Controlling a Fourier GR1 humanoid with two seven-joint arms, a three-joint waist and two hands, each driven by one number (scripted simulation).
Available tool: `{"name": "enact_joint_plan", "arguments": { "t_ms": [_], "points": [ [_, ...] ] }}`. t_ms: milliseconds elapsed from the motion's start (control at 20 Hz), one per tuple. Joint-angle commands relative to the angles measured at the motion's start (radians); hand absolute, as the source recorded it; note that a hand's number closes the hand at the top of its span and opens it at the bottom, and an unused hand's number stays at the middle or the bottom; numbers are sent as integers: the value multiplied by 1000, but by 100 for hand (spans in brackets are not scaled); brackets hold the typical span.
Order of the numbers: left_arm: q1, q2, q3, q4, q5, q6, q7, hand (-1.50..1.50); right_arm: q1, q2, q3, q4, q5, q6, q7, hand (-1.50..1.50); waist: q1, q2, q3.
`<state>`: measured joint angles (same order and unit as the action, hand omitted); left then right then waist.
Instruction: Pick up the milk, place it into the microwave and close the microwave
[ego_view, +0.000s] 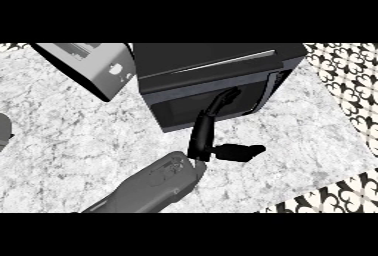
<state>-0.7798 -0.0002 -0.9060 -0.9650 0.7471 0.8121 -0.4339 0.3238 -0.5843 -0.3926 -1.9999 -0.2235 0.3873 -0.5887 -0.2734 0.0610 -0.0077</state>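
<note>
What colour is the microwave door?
The microwave door is black, seen in the head view.

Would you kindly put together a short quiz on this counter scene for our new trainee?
1. True or false: the milk is in plain sight on the worktop.
2. Multiple choice: the straight fingers of the black hand reach A) a plate, B) the front of the microwave, C) a drawer handle.
3. Fill in: up and to the left of the microwave stands a grey ____.

Key
1. False: no milk shows anywhere.
2. B.
3. toaster.
</note>
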Motion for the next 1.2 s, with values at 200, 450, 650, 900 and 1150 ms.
{"name": "enact_joint_plan", "arguments": {
  "t_ms": [200,450,650,900,1150],
  "points": [
    [-77,0,61,55,97,54,-37,-150,-66,-42,-38,15,38,-33,6,150,-13,17,5],
    [-91,0,57,65,133,39,-66,-150,-111,-69,-44,31,30,-31,17,150,-14,28,4],
    [-94,0,51,72,156,45,-98,-150,-140,-77,-40,34,26,-39,34,150,-15,30,3],
    [-101,0,50,96,184,29,-129,-150,-161,-92,-40,56,29,-36,41,150,-20,34,5],
    [-114,0,36,86,204,20,-142,-150,-166,17,87,131,-187,53,74,-150,4,52,10]
  ]
}}
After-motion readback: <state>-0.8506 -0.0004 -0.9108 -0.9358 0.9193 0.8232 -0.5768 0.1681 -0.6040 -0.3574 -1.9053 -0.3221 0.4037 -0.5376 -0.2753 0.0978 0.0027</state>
